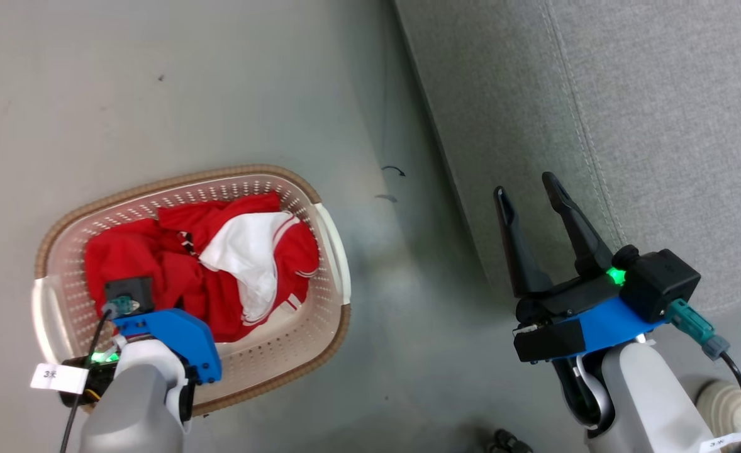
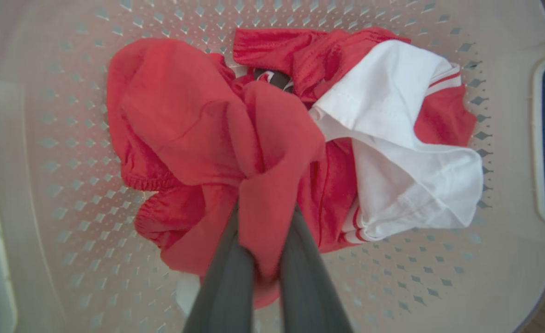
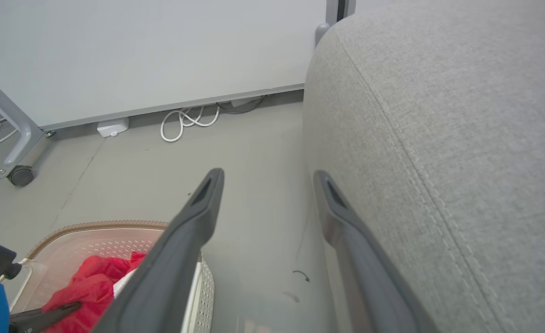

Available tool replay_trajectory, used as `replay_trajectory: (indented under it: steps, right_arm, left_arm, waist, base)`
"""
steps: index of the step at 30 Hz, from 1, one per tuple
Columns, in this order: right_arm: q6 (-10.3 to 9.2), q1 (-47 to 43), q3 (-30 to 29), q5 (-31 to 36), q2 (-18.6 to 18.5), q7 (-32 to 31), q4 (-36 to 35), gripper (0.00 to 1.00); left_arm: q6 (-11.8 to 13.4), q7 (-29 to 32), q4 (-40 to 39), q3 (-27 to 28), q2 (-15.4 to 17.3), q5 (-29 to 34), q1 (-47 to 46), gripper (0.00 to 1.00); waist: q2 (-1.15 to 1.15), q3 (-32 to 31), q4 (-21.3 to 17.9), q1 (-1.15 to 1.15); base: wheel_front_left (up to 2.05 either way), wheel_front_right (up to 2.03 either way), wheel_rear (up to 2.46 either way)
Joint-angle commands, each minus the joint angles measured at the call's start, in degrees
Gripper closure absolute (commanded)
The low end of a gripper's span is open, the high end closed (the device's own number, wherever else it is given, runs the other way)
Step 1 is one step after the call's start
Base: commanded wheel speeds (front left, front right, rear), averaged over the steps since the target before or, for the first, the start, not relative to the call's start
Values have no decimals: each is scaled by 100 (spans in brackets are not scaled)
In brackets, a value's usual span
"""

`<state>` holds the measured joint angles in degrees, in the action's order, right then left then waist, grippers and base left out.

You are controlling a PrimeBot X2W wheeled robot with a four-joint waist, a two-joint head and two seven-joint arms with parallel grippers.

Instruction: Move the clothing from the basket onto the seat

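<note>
The basket [image 1: 329, 239], cream with a brown rim, stands on the floor at the left. Inside lies the clothing [image 1: 175, 264], crumpled red fabric with a white part and white stripes. My left gripper [image 2: 265, 217] points down into the basket and is shut on a raised fold of the red clothing [image 2: 180, 120]. In the head view its blue wrist mount [image 1: 175, 336] covers the fingers. To the right, my right gripper [image 1: 531, 189] hangs open and holds nothing, its fingertips by the left side of the grey seat [image 1: 628, 113]. The right wrist view shows this gripper [image 3: 268, 178] beside the seat [image 3: 439, 138].
Bare grey floor [image 1: 395, 302] separates the basket from the seat. At the far wall lie a coiled white cable [image 3: 189, 122] and a small white box [image 3: 113, 127]. A grey frame leg on a caster [image 3: 20, 175] stands at the left.
</note>
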<state>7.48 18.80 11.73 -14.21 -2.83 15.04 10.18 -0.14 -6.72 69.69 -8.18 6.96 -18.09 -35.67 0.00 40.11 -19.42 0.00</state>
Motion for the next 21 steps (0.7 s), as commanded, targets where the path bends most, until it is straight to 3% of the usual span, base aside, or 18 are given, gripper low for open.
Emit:
replay_trajectory:
  steps: [1, 8, 16, 21]
  right_arm:
    - [3, 56, -46, 56, -9, 21, 16, 0]
    - [3, 84, -90, 287, -14, 21, 146, 0]
    - [3, -235, -229, 568, -15, 20, 439, 0]
    - [3, -466, -316, 677, -16, 19, 582, 0]
  left_arm:
    - [-79, -58, 25, -44, -44, 19, -122, 100]
    - [-584, -370, 208, -176, -59, -61, 45, 100]
    - [-686, -541, 242, -574, -372, -34, 204, 100]
    - [-733, -608, -55, -991, -407, -182, 335, 100]
  waist:
    - [0, -151, 152, 0]
    - [0, -757, 496, 0]
    - [0, -1810, 962, 0]
    - [0, -2367, 1170, 0]
  base:
    - [0, 0, 0]
    - [0, 0, 0]
    - [0, 0, 0]
    - [0, 0, 0]
